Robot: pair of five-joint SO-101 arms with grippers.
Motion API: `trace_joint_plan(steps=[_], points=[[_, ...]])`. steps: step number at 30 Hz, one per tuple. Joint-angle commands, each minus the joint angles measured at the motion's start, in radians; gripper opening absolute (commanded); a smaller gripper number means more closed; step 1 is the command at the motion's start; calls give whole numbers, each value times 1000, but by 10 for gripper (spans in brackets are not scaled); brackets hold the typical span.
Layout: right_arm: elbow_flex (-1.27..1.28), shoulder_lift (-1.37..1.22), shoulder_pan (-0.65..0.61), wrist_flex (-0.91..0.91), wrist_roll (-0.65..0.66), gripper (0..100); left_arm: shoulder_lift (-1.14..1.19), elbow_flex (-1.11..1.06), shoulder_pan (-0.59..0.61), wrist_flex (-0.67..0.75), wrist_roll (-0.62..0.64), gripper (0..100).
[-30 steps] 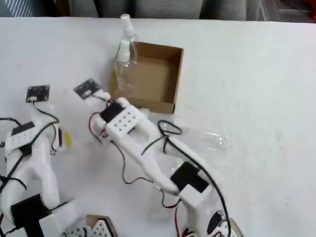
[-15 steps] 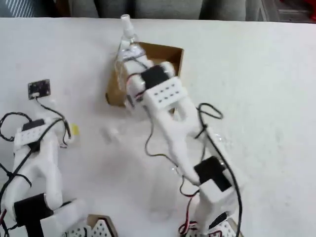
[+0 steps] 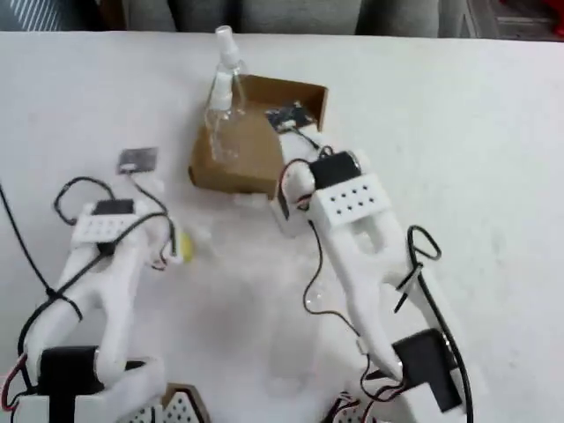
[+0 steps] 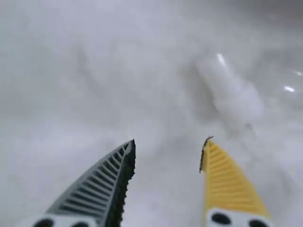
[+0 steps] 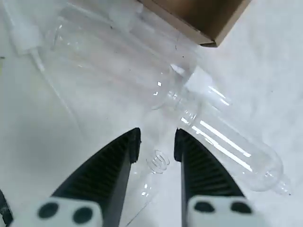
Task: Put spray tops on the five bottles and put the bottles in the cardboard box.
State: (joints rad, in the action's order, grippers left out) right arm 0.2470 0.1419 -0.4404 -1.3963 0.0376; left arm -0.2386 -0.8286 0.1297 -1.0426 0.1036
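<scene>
Nearby, clear bottle [image 5: 227, 142] beside cardboard box [image 5: 203, 16]

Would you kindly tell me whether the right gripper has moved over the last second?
Yes. The right gripper swung rightward along the cardboard box's front, from beyond its left front corner to near its right front corner.

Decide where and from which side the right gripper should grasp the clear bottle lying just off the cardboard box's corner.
Grip the bottle mid-body, from above, with the right gripper turned across its long axis. It lies flat on the table, leaving its rounded sides free; a central hold likely keeps it level.
</scene>
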Motion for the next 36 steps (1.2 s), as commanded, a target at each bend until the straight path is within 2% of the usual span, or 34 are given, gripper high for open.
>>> trace_joint_plan(steps=[1, 4, 11, 16, 19, 25, 36], points=[[5, 51, 15, 30, 12, 95, -42, 58, -137, -14, 68, 229], [5, 51, 15, 30, 12, 95, -42, 69, -160, 11, 193, 231], [6, 50, 18, 31, 12, 95, -42, 83, -162, 95, 242, 230], [29, 51, 50, 56, 17, 95, -31, 120, -157, 101, 428, 230], [57, 51, 59, 82, 49, 94, -28, 109, -183, 127, 496, 232], [71, 51, 58, 85, 54, 94, 71, 60, -194, 272, 514, 230], [72, 51, 59, 85, 54, 94, 163, 115, -193, 213, 516, 229]])
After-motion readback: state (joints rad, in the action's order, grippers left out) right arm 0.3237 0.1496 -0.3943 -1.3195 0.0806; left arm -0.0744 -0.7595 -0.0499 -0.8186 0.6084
